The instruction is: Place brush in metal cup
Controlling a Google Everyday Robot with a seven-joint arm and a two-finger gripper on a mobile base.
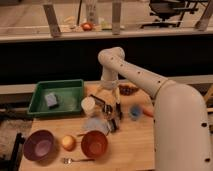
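Gripper point(106, 106), jaws spread wide, hangs low over the table beside the cream cup point(89, 105), with the dark brush point(118, 111) near it.

The dark, slim gripper finger hangs roughly upright, seemingly just beside the small metal cup point(111, 124).

Reads dim and warm-toned overall, brightest along the pale floor strip past the dark wall at the top. Lit from overhead: highlights sit on the upper surfaces of the white arm point(135, 75). Shows soft shadows on the table point(131, 147) around the purple bowl point(40, 145). Renders the gripper point(111, 112), low over mid-table just right of the cream cup point(88, 105), as a dark, poorly resolved mass. Looks soft throughout, with fine detail smeared and edges blocky.
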